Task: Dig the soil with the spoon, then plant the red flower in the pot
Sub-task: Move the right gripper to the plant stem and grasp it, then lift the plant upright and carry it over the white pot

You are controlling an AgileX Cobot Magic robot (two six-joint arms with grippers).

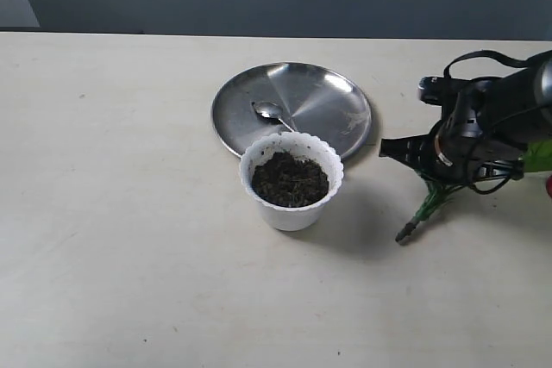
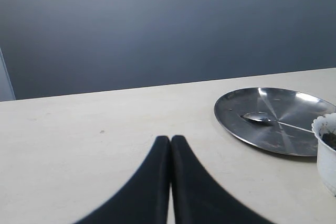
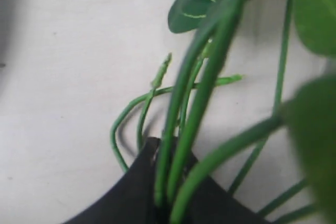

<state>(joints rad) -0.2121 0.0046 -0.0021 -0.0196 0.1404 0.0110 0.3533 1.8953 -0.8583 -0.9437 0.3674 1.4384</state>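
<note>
The white scalloped pot (image 1: 291, 180) stands mid-table, filled with dark soil (image 1: 290, 178). Behind it the silver spoon (image 1: 272, 112) lies on the round steel plate, also seen as the spoon (image 2: 260, 117) in the left wrist view, where the pot's rim (image 2: 325, 145) shows at the edge. My right gripper (image 1: 435, 180) is shut on the green stems of the red flower (image 3: 202, 98), right of the pot; the stem end (image 1: 414, 221) hangs down near the table, and a leaf and a bit of red bloom show at the frame edge. My left gripper (image 2: 170, 141) is shut and empty, out of the exterior view.
The round steel plate (image 1: 332, 101) lies directly behind the pot, touching or nearly touching it. A dark wall runs behind the table's far edge.
</note>
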